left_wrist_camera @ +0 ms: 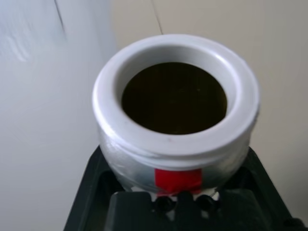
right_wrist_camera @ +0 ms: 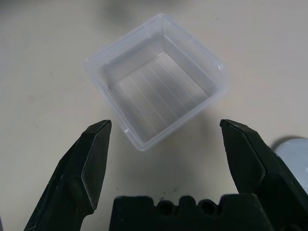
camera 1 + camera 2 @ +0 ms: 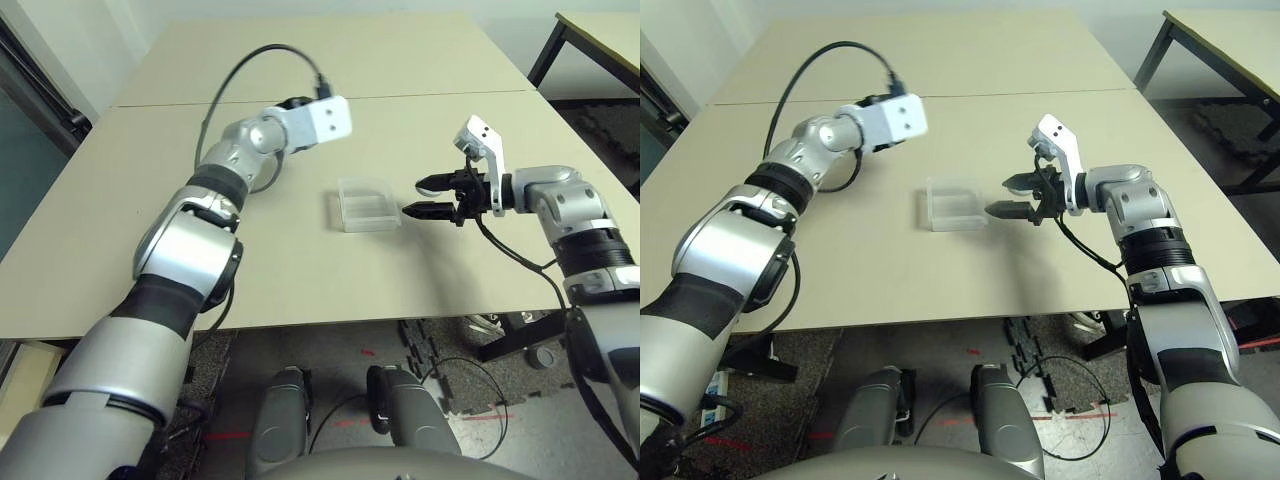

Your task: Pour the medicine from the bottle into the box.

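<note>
And there's the bottle (image 1: pixel 175 144), mouth uncovered, red stripe on its side, clamped between the fingers of the left end effector (image 1: pixel 178 192), whose arm reaches out over the bench (image 3: pixel 290 290) on the robot's left! Across from it, the right end effector (image 3: pixel 425 198) has its two black fingers spread wide, nothing between them, hovering just beside the box (image 3: pixel 367 212). That box sits on the bench between the two arms, clear plastic, open at the top, ridged along the bottom, and empty. Near the right fingers, a round grey disc (image 2: pixel 294 160) lies on the bench.
</note>
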